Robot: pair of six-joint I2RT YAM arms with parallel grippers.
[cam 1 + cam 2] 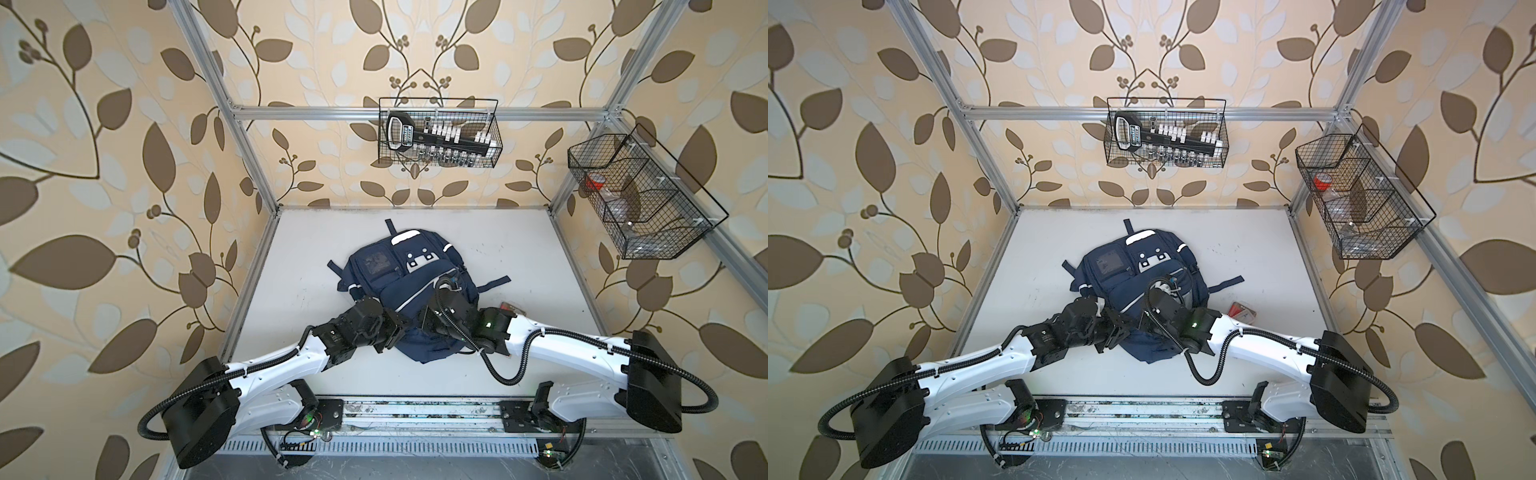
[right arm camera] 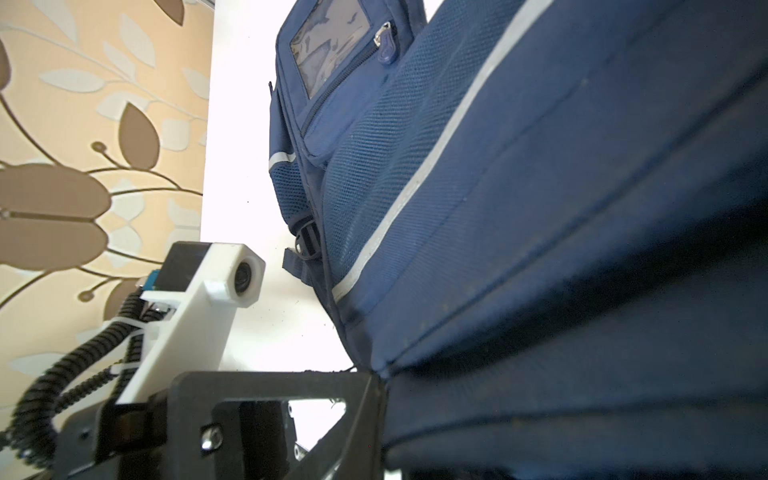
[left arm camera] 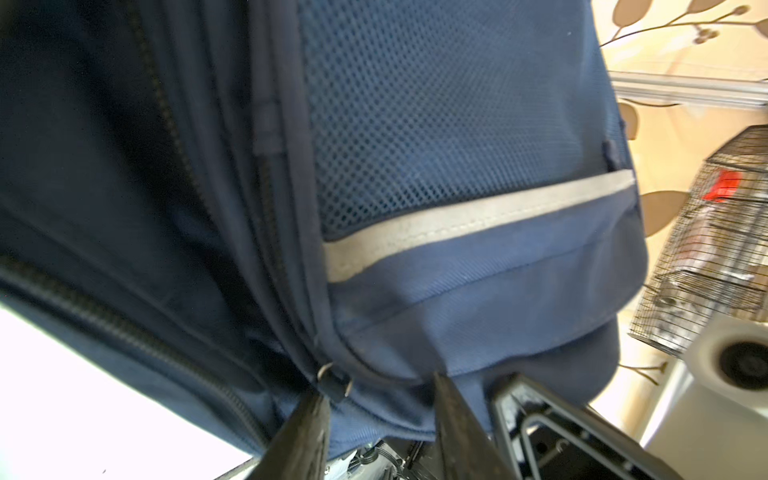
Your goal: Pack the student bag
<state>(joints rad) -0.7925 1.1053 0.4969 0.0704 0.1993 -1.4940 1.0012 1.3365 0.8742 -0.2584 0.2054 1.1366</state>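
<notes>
Weighing the risks first: could have clamped plain cloth with the left gripper [image 3: 379, 384] and missed the zipper pull [image 3: 332, 384], given that tab's place right against one finger [image 3: 309, 432] rather than squarely between the two. Could also have dragged the whole student bag [image 1: 409, 299] across the table [image 1: 299, 266] instead of running the zipper, for want of a firm enough counter-hold. Might have lost that counter-hold too, being only a thin pinch of fabric, apt to slip under a sideways pull. Looked unpacked as yet, to judge by a small reddish packet [image 1: 1241, 309] out on the table just beside the right arm.

Found the bag lying front-up in the middle of the table in both top views, both arms reaching over its near end. Saw the left jaws spread, though not wide, straddling the bag's lower edge below the pale reflective stripe [image 3: 457, 224], navy cloth filling the gap, nothing gripped as far as could be told. Took the right gripper [image 2: 374, 376] for pressed together, seemingly nipping a fold at the bag's seam, with the fabric drawn to a point at its tip. Had only one finger in sight there, so no certainty about the hold.
</notes>
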